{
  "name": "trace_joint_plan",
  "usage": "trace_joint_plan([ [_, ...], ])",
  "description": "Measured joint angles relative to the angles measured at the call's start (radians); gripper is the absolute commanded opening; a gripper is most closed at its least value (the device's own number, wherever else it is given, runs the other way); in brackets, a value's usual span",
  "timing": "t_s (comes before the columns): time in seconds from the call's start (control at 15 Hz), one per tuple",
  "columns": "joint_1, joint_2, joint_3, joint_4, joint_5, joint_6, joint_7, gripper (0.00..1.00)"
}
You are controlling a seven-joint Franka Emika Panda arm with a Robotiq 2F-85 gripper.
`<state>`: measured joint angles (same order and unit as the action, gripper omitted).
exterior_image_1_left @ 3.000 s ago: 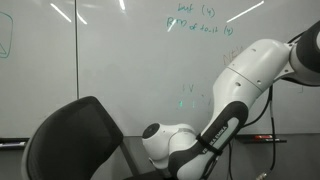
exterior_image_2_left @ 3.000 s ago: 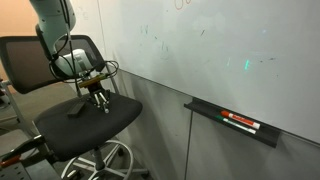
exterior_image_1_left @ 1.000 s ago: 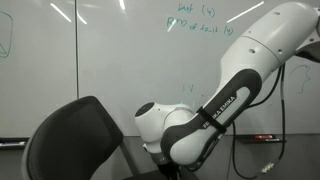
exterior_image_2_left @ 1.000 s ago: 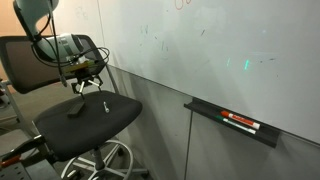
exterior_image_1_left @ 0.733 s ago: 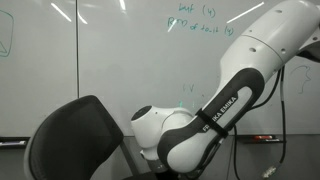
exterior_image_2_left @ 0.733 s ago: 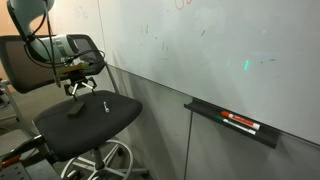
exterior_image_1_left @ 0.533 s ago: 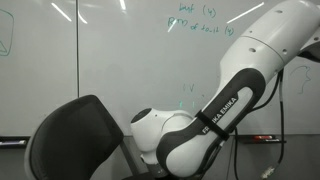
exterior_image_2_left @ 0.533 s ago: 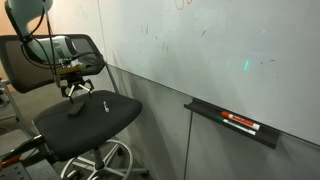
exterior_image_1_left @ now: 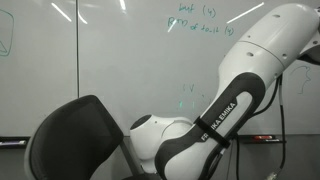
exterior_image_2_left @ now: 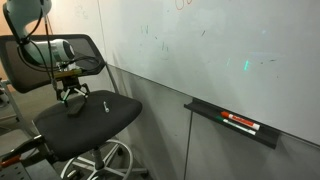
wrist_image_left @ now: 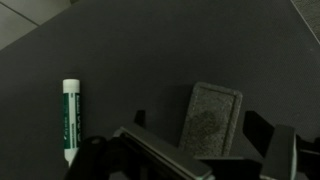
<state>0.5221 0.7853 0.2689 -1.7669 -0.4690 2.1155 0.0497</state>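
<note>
While above eraser (wrist_image_left: 210, 121), end effector (exterior_image_2_left: 72, 100) downward.

You can see the chair seat (wrist_image_left: 150, 50) is matt, finely woven dark cloth. The eraser (wrist_image_left: 210, 120) shows rough grey felt, the marker (wrist_image_left: 70, 118) smooth white plastic, the whiteboard (exterior_image_2_left: 200, 60) a gloss.

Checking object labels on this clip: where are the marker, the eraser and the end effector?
marker (wrist_image_left: 70, 120), wrist view, middle of its green-labelled barrel.
eraser (wrist_image_left: 211, 117), wrist view, centre of its top face.
end effector (exterior_image_2_left: 72, 98), in an exterior view, between its open fingertips.
</note>
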Motion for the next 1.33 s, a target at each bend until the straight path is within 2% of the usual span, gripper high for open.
trace_joint_plan([
  [0.73,0.03,0.032,0.0,-0.002,0.059,0.037,0.027,1.0],
  [1.33,0.035,0.061,-0.024,-0.001,0.057,0.09,0.01,1.0],
])
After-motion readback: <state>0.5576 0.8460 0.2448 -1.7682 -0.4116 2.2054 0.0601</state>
